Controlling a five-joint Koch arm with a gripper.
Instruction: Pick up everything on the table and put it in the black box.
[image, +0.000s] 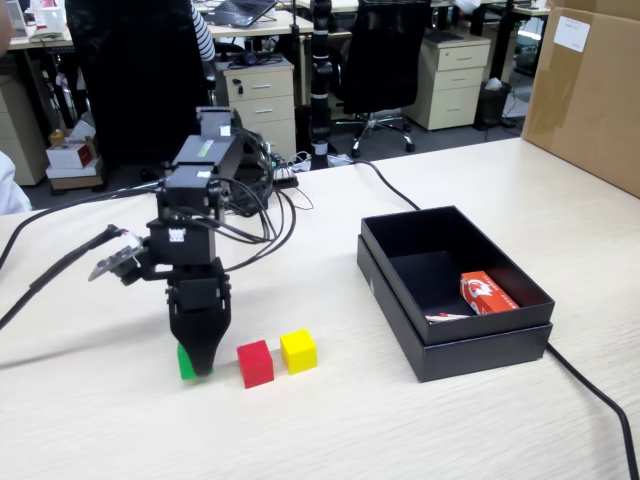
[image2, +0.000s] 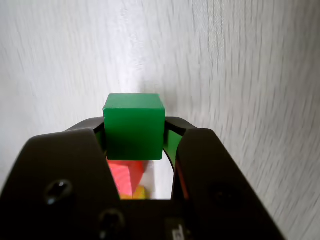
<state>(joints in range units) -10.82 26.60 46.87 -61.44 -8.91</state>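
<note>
Three cubes sit outside the black box (image: 470, 340); our gripper (image2: 134, 145) clasps the green cube (image2: 134, 125), leftmost in the fixed view, so we should lift straight, sparing the red cube (image: 255, 363).

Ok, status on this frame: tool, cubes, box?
Tool closed on green cube, at table level. Red cube, yellow cube waiting beside. Black box path clear.

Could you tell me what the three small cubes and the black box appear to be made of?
The small green cube, red cube and yellow cube look like painted wood or plastic: flat solid colour, crisp edges, faint sheen. The shallow matte black box looks like cardboard: thin straight walls, nested double rim, no gloss.
</note>
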